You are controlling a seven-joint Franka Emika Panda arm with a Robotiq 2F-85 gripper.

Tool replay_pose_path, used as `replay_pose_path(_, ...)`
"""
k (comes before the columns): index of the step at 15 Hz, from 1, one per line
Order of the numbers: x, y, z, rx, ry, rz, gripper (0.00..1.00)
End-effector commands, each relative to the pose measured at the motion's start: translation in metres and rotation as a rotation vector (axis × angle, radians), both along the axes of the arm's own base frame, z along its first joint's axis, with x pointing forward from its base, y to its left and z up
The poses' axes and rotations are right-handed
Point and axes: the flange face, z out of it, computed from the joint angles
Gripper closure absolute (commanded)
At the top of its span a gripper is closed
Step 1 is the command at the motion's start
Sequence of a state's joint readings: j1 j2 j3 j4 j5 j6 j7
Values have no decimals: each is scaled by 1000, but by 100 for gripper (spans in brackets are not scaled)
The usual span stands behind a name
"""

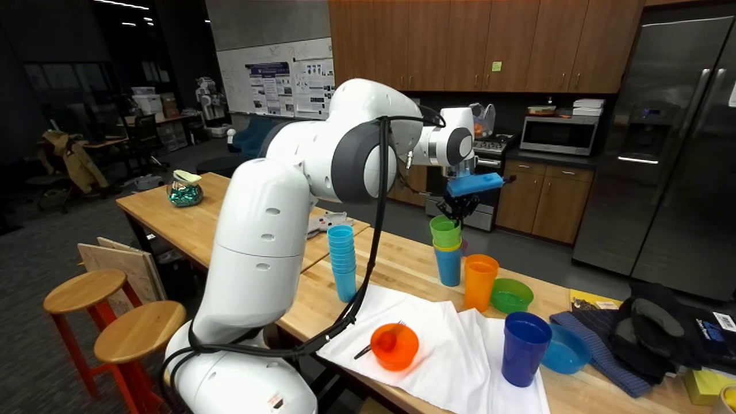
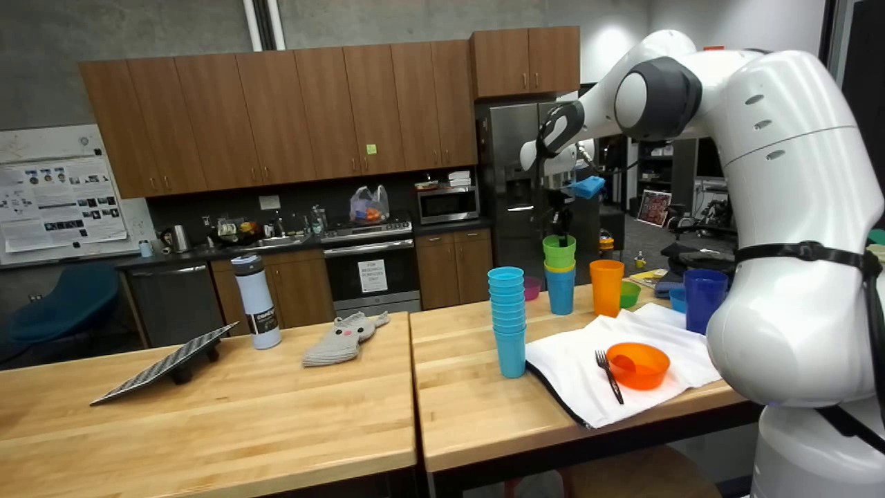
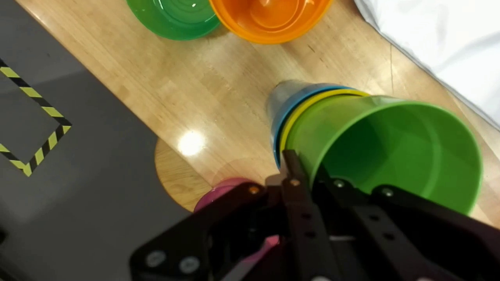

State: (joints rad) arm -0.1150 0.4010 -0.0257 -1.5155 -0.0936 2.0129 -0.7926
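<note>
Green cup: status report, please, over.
Claw shut on rim of green cup. Cup upper part proud, nested in yellow cup, that one in blue cup. Orange cup stands nearby, apart from blue cup.

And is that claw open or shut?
Shut on the green cup: in the wrist view, the gripper pinches its wall, one finger inside, one outside.
</note>
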Motion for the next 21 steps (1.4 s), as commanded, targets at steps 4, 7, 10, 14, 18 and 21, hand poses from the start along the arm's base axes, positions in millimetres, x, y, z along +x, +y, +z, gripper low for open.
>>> replay_pose_path(4, -1, 4, 9, 14, -26, 26, 98)
replay_pose_path(7, 2, 3, 7, 113, -41, 71, 98)
replay_pose_path(10, 5, 9, -7, 211, -6, 126, 98)
replay_pose_path(14, 2, 7, -11, 220, 22, 148, 98)
replay_pose_path(18, -1, 4, -5, 209, 28, 145, 98)
replay_pose_path(21, 1, 3, 4, 185, 13, 153, 98)
